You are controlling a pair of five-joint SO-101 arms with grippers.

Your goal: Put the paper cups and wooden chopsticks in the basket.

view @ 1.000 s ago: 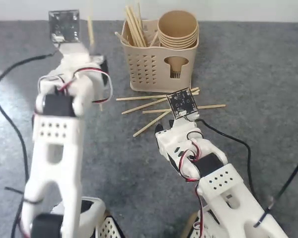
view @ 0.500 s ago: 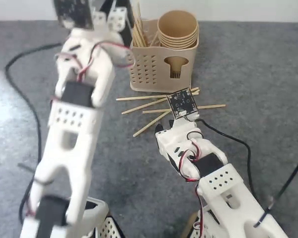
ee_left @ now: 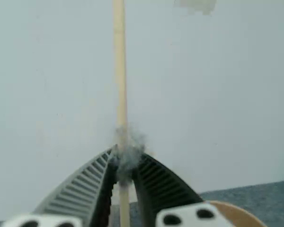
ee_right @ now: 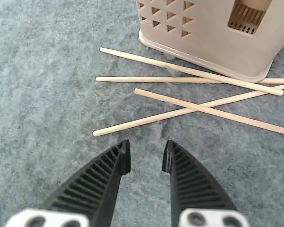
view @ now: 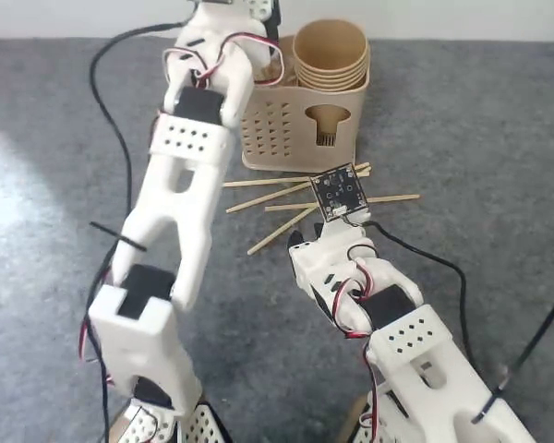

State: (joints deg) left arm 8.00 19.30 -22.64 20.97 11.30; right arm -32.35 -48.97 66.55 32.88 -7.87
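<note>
- left fingers [ee_left: 124, 163]: closed tight on one wooden chopstick [ee_left: 119, 71], which stands upright out of the tips, against a pale wall.
- left arm [view: 189, 138]: stretched out to the basket [view: 300, 125], its wrist at the basket's upper rim on the side away from the paper cups.
- paper cups [view: 331, 51]: nested in one stack, upright inside the basket.
- loose chopsticks [view: 286, 198]: lying flat on the grey surface [view: 462, 138] just in front of the basket; the right wrist view shows four, crossing one another, the one nearest the basket touching its base.
- right fingers [ee_right: 146, 158]: parted a little, holding nothing, low over the surface just short of the loose chopsticks, on their side away from the basket.
</note>
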